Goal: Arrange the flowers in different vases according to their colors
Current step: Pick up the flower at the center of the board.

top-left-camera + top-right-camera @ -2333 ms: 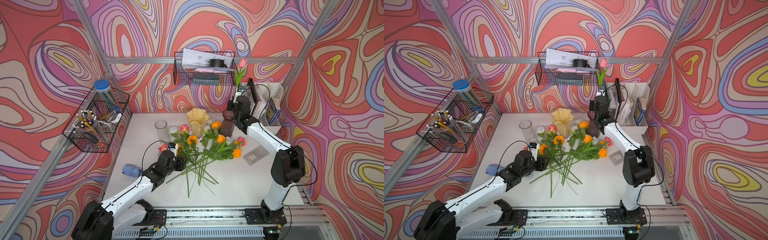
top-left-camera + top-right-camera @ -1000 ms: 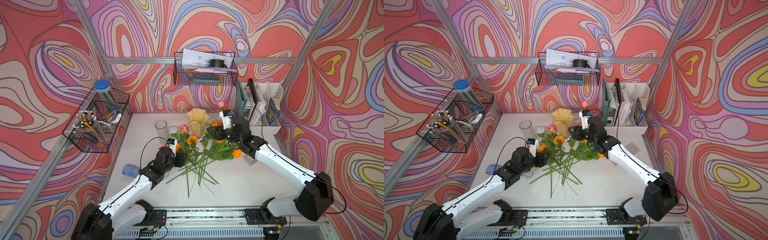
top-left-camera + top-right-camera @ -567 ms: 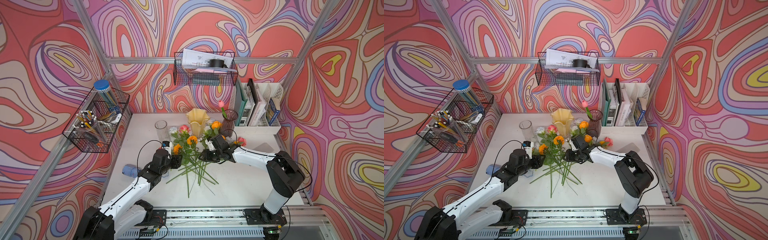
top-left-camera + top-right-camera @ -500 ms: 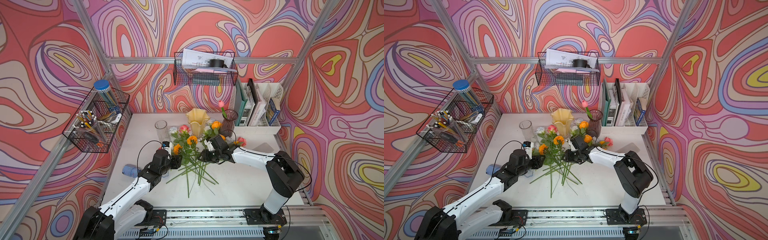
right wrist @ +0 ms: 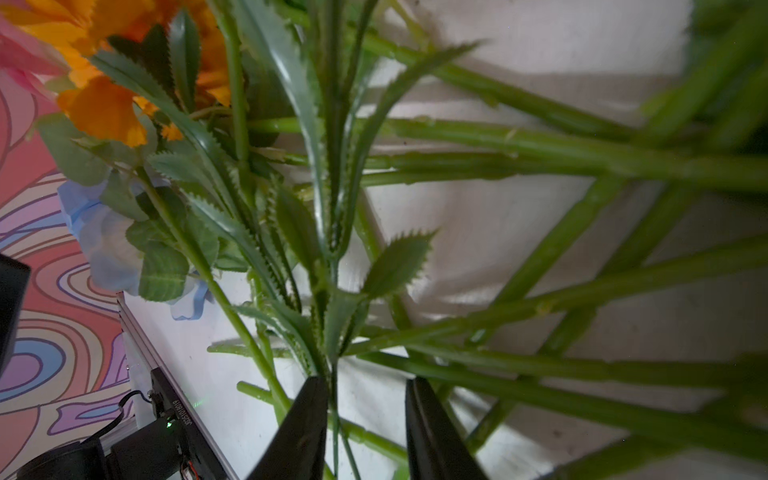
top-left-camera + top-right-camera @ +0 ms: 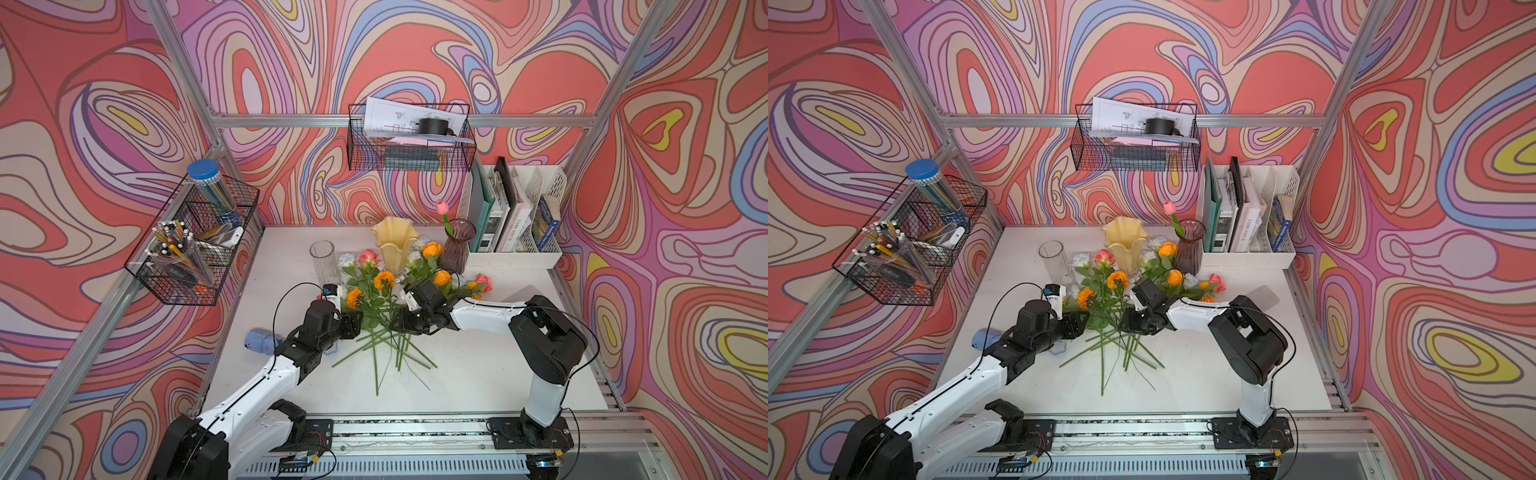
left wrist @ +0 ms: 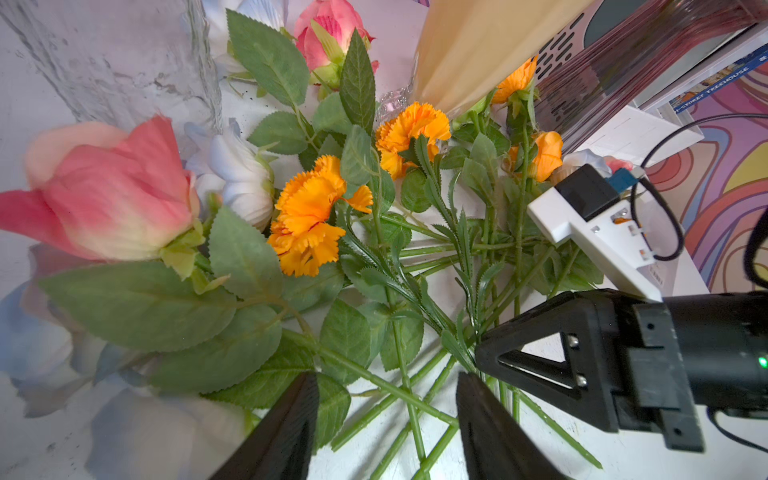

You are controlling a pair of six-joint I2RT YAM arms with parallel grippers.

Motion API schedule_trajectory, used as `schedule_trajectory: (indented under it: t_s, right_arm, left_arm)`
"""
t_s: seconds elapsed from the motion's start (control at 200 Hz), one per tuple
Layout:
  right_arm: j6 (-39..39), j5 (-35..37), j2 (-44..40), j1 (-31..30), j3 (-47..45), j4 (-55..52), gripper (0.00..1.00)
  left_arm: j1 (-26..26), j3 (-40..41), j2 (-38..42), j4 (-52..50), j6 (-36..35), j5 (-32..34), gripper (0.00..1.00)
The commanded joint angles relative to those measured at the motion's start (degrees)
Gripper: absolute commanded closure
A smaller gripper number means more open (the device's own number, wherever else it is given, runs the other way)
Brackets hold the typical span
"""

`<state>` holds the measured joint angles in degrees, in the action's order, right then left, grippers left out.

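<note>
white table (image 6: 478,374) under me, swirly walls all round. flowers (image 6: 386,303) lie heaped, stems crossing right at my fingertips, blooms fanned out beyond them. right gripper (image 5: 365,386): jaws apart, one thin stem (image 5: 334,399) with saw-edged leaves between them, hard by one finger, not pinched yet. left gripper (image 7: 386,380): apart too, leaf and stem between the tips, nothing held. these look light and springy, smooth-stemmed, so likely to slip or drag neighbours. i'd take bare stem below the leaves, never the soft bloom. past the blooms stand clear vase (image 6: 322,259), yellow vase (image 6: 392,249) and purple vase (image 6: 457,249), that one holding a pink tulip (image 6: 442,206).
</note>
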<state>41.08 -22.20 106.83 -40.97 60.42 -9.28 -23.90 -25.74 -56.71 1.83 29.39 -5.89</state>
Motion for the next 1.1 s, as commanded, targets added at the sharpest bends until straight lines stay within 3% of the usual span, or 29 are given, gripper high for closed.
schedule_trajectory:
  t_s: [0.0, 0.285, 0.736, 1.092]
  right_arm:
    - [0.2, -0.2, 2.0, -0.3, 1.2, 2.0, 0.69]
    - [0.2, -1.1, 3.5, -0.2, 3.2, 2.4, 0.76]
    - [-0.9, 1.3, -0.2, -0.2, 2.8, -0.6, 1.0]
    - [-7.7, 9.4, -10.3, -0.1, 6.8, -12.3, 1.0]
  left_arm:
    - [0.3, 1.0, 0.6, -0.6, 0.0, -0.3, 0.4]
    - [0.4, 1.0, 1.3, -1.2, -0.3, 0.1, 0.4]
    - [0.4, 1.1, 0.8, -0.8, -0.3, 0.0, 0.4]
    - [0.4, 1.3, 0.7, -0.5, -0.6, -0.5, 0.4]
